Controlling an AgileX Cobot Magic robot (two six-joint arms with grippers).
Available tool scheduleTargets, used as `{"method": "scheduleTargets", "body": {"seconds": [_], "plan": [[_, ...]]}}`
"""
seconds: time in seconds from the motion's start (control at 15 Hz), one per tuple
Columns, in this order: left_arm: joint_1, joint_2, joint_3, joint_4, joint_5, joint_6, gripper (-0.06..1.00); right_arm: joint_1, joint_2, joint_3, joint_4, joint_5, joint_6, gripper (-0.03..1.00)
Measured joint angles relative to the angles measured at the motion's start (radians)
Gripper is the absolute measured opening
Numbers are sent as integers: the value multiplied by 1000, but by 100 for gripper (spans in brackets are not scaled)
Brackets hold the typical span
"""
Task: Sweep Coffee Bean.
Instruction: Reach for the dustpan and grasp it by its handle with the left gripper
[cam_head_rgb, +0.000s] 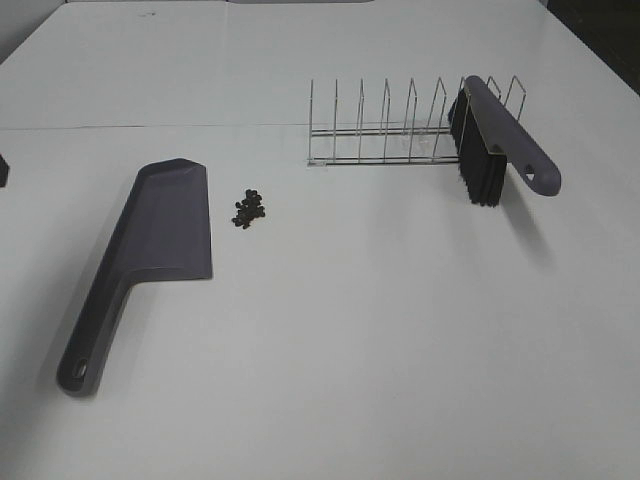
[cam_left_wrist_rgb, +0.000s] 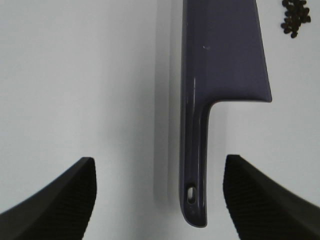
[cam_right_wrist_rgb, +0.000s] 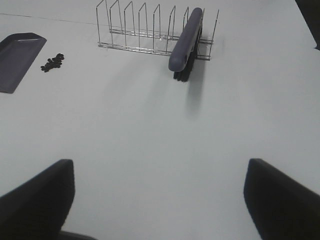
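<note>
A small pile of dark coffee beans (cam_head_rgb: 250, 208) lies on the white table just right of the grey dustpan (cam_head_rgb: 160, 235), which lies flat with its handle toward the front. The beans also show in the left wrist view (cam_left_wrist_rgb: 295, 16) and in the right wrist view (cam_right_wrist_rgb: 53, 62). A grey brush (cam_head_rgb: 505, 135) with black bristles leans in a wire rack (cam_head_rgb: 385, 130) at the back right. My left gripper (cam_left_wrist_rgb: 160, 200) is open, hovering above the dustpan's handle (cam_left_wrist_rgb: 195, 165). My right gripper (cam_right_wrist_rgb: 160, 200) is open, well in front of the brush (cam_right_wrist_rgb: 186, 42). Only the tip of my left gripper shows in the high view, at the left edge.
The wire rack (cam_right_wrist_rgb: 150, 30) has several upright dividers and stands behind the beans, to their right. The dark shape at the high view's left edge is the tip of my left gripper. A seam line (cam_head_rgb: 150, 127) crosses the table behind the dustpan.
</note>
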Motion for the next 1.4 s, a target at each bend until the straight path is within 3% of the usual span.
{"method": "scheduleTargets", "body": {"seconds": [0.4,0.67,0.93,1.4], "plan": [[-107,170,-13,2,0,-49,77,0,0,0,0,0,0,78],[-174,276,-14,7,-24,-62,77,0,0,0,0,0,0,78],[-191,370,-14,79,-54,-125,77,0,0,0,0,0,0,78],[-260,511,-14,80,-159,-136,77,0,0,0,0,0,0,78]]}}
